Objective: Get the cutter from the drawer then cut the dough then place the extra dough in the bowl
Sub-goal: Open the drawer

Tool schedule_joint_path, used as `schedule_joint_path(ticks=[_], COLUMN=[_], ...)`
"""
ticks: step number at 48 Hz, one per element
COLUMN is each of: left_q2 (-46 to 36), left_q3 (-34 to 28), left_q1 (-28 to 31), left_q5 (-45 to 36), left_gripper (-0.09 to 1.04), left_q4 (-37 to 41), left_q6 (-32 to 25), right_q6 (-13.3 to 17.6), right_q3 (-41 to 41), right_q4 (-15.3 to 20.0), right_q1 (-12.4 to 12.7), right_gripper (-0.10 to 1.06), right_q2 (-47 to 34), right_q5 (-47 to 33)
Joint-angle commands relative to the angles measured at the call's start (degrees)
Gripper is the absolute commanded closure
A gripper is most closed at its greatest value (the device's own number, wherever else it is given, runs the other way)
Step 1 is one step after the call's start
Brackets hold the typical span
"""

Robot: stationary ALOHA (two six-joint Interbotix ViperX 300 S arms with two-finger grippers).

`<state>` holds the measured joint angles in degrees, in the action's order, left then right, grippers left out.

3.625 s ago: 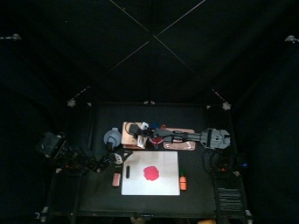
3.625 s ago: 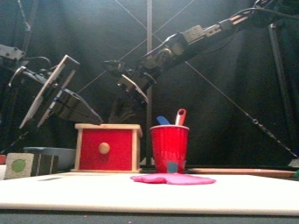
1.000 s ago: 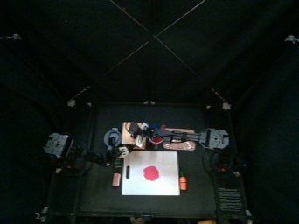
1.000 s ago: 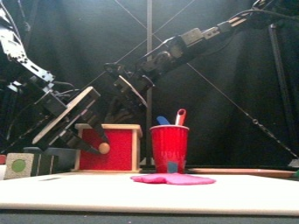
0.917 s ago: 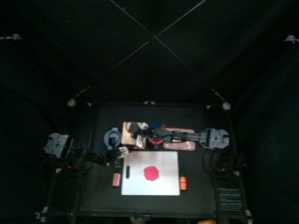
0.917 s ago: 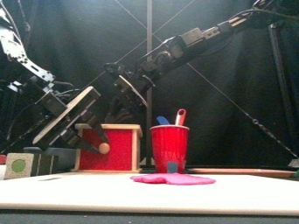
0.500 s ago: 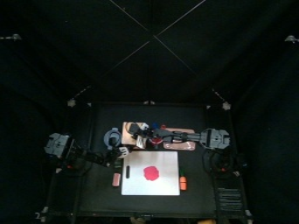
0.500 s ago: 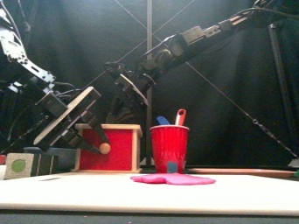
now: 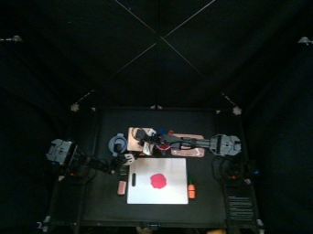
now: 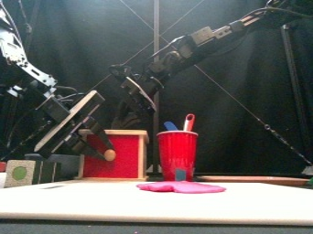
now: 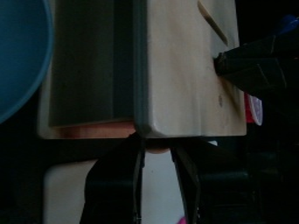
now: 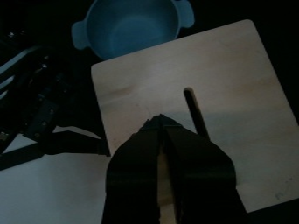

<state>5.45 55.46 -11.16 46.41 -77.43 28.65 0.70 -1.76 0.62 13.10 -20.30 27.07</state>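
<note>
A pale wooden box with a red drawer front stands at the back of the table. My left gripper is at the drawer's knob, open, with a jaw on each side of it. In the left wrist view the jaws stand a little apart at the box's front edge. My right gripper is shut and empty, its tip on the box top beside the slot. Flat red dough lies on the white board. The blue-grey bowl sits left of the box. The cutter is out of sight.
A red cup holding a blue and a red toy knife stands right of the box. A small pale block with a green spot lies at the front left. A small pink toy and an orange one flank the board.
The left arm has come down from the left to the drawer front. Over the last second its jaws have drawn closer together. The right arm has not moved.
</note>
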Motion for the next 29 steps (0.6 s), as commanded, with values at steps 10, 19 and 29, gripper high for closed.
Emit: schedule_joint_path(ticks=[10,19,29], left_q2=[0.00,0.18,0.00], left_q3=[0.53,0.53,0.70], left_q1=[-1.14,-1.49,-1.14], left_q5=[-0.53,-0.62,-0.70], left_gripper=[0.45,0.45,0.42], left_q4=[-0.35,0.18,4.22], left_q6=[-0.09,-0.53,-2.20], right_q6=[0.09,0.18,0.18], right_q3=[-0.70,-0.70,-0.53], right_q4=[0.18,0.26,0.18], right_q1=[-0.35,-0.35,-0.35], right_gripper=[0.94,0.94,0.94], right_q2=[0.35,0.35,0.18], right_q5=[1.32,1.32,1.32])
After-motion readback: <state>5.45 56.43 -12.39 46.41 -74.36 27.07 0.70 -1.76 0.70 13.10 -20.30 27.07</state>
